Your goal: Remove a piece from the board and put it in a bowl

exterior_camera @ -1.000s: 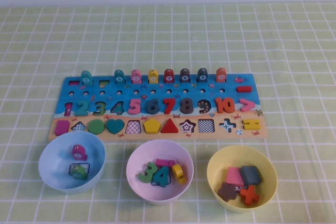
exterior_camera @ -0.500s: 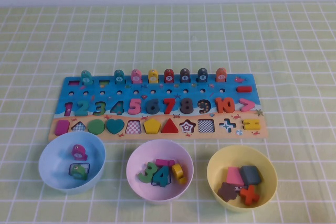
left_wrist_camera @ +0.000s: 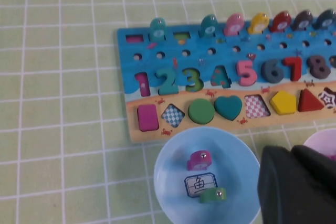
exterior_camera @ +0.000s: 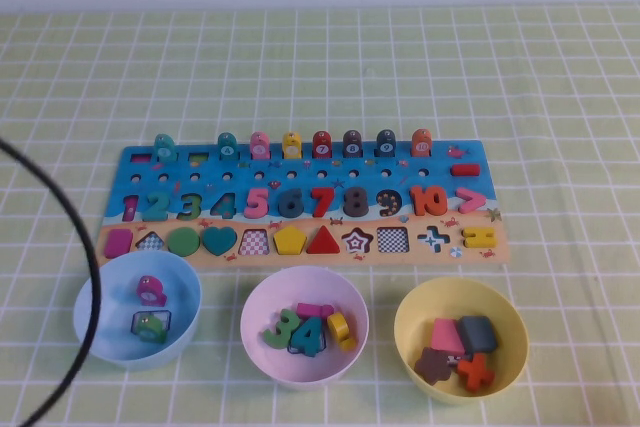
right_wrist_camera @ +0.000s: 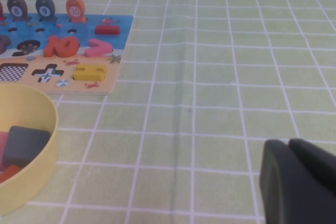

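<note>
Far half of the green checked tablecloth (exterior_camera: 400, 57) is open behind the long blue wooden puzzle board (exterior_camera: 300, 202). A row of upright arch-topped wooden pegs (exterior_camera: 290, 144) lines the board's far edge, the small teal arch-topped peg (exterior_camera: 227, 145) among them. Near side: light blue round plastic bowl (exterior_camera: 95, 332), pink bowl (exterior_camera: 255, 342) and yellow bowl (exterior_camera: 410, 347) sit just beside the board, narrow gaps between. A black cable (exterior_camera: 85, 277) arcs across at left. Right of board open.

- The table (exterior_camera: 560, 77) wears a green cloth with a white grid.
- The board (exterior_camera: 300, 202) lies flat at mid-table.
- On the near side of it, three bowls sit in a row: the light blue bowl (exterior_camera: 100, 337) on the left, a pink bowl (exterior_camera: 258, 347) in the middle, a yellow bowl (exterior_camera: 415, 347) on the right.
</note>
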